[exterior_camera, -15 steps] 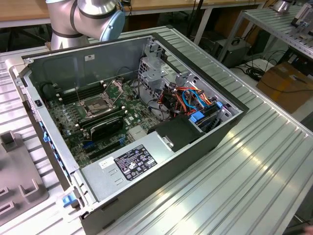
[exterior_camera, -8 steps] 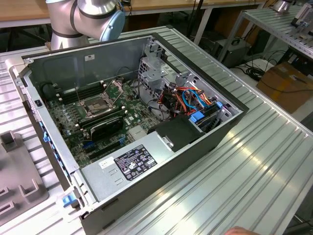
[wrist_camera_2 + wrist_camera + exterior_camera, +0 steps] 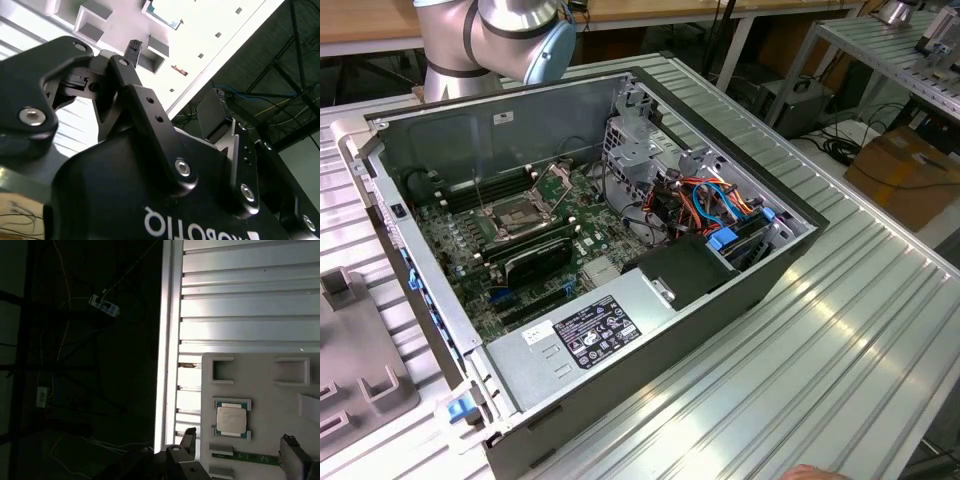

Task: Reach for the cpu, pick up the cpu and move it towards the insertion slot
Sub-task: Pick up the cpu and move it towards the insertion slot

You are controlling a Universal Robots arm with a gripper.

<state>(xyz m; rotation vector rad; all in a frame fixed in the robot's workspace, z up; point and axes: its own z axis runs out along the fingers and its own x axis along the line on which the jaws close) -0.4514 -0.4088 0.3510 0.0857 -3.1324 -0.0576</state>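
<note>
The cpu lies flat, metallic face up, in a recessed seat of the grey fixture plate. In the first wrist view it sits just ahead of the fingertips, in line with the gap between them, and it touches neither finger.

The gripper is above the plate. Its fingers are spread wide, with nothing pinched between them. The gap is wider than the cpu.

A narrow green strip lies on the plate between the cpu and the finger bases, crossing the gap. Beyond the cpu, further from the fingers, the plate carries two empty rectangular pockets.

The plate rests on the slatted metal table.

In the second wrist view one black fingertip pad points toward the same plate, with a corner of the cpu's seat beyond it.

In the exterior view the insertion slot sits on the motherboard inside the open computer case. The slot shows a shiny frame around a dark centre. The arm stands behind the case, well apart from the slot
</note>
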